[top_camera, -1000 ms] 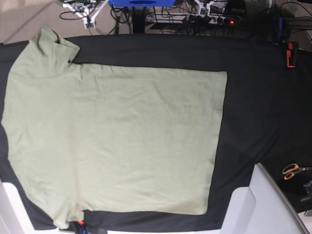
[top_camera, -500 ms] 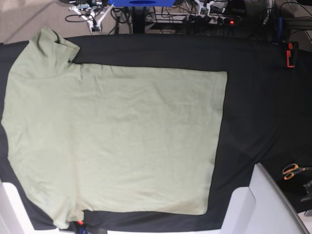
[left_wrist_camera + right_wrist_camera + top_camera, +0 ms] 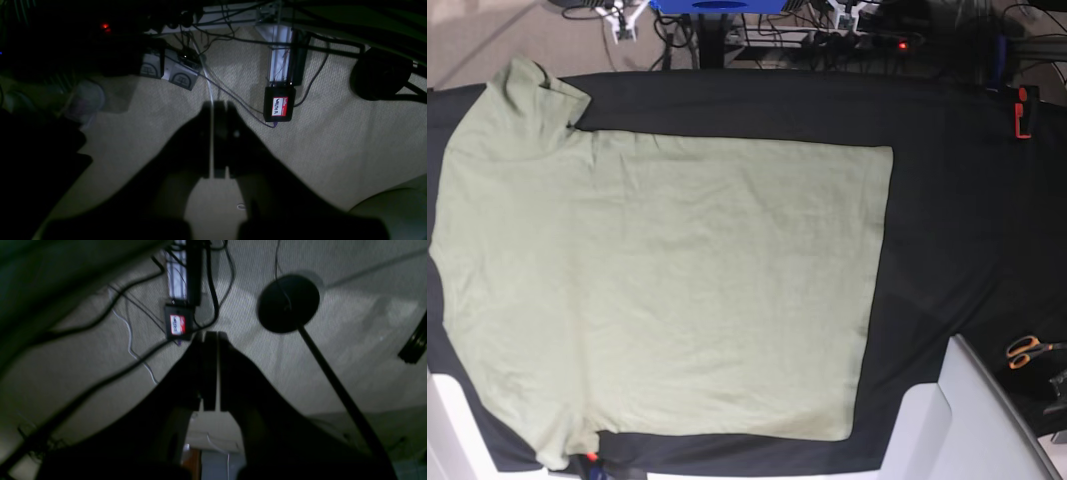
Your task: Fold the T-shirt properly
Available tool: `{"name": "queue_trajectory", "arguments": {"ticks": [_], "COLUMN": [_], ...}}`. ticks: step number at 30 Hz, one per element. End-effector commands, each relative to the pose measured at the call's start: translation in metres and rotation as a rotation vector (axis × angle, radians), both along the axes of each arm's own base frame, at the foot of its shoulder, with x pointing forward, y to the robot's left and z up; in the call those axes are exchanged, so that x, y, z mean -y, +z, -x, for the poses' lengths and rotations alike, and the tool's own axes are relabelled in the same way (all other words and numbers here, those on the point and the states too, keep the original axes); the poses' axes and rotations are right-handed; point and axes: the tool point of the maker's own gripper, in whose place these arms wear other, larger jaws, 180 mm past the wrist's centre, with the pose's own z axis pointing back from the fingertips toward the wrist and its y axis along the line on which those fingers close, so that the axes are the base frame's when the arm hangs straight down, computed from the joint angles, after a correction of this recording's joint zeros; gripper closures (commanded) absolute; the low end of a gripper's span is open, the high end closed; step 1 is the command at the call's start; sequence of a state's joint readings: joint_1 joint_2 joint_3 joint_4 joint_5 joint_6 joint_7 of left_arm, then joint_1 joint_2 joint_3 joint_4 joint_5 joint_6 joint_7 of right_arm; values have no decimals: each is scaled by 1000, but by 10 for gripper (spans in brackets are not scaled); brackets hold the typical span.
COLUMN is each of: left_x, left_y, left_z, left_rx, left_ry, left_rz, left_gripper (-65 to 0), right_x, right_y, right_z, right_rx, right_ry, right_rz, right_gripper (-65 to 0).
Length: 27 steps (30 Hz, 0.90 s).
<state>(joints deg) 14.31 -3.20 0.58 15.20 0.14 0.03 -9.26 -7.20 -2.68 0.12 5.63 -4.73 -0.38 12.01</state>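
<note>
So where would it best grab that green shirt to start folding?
Probably at the corners of the T-shirt: it lies spread flat on the black cloth, sleeves at the picture's left, hem at its right. Pinching a hem corner from above and a sleeve along one long edge would let that side fold over.

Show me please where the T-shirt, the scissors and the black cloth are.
T-shirt point(image 3: 667, 290): base view, middle of its body.
Scissors point(image 3: 1025, 350): base view, orange handles.
Black cloth point(image 3: 957, 200): base view, bare part right of the shirt's hem.
</note>
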Motion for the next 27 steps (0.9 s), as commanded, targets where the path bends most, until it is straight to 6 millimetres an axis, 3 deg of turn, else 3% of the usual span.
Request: {"name": "queue_trajectory", "arguments": {"ticks": [1, 5, 13, 17, 24, 27], "left_x": [-3, -1, -3, -11, -9, -14], "left_y": [1, 1, 7, 15, 26, 33], "left_z": [6, 7, 23, 22, 42, 47], "left_rx": [-6, -6, -1, 39, 44, 58], "left_ry": [-5, -7, -15, -29, -40, -51], "left_rz": [-7, -5, -6, -15, -10, -15], "left_gripper": [0, 0, 0, 0, 0, 0], "right_x": [5, 20, 16, 10, 16, 28], "right_y": [0, 0, 2, 5, 19, 30], "right_z": [3, 5, 40, 45, 66, 63], "right_rx": [-3, -9, -60, -45, -47, -30], "right_ry": [0, -2, -2, -3, -3, 0], "right_rz": [7, 31, 25, 18, 38, 63], "right_gripper": [-2, -2, -2, -2, -2, -2]}}
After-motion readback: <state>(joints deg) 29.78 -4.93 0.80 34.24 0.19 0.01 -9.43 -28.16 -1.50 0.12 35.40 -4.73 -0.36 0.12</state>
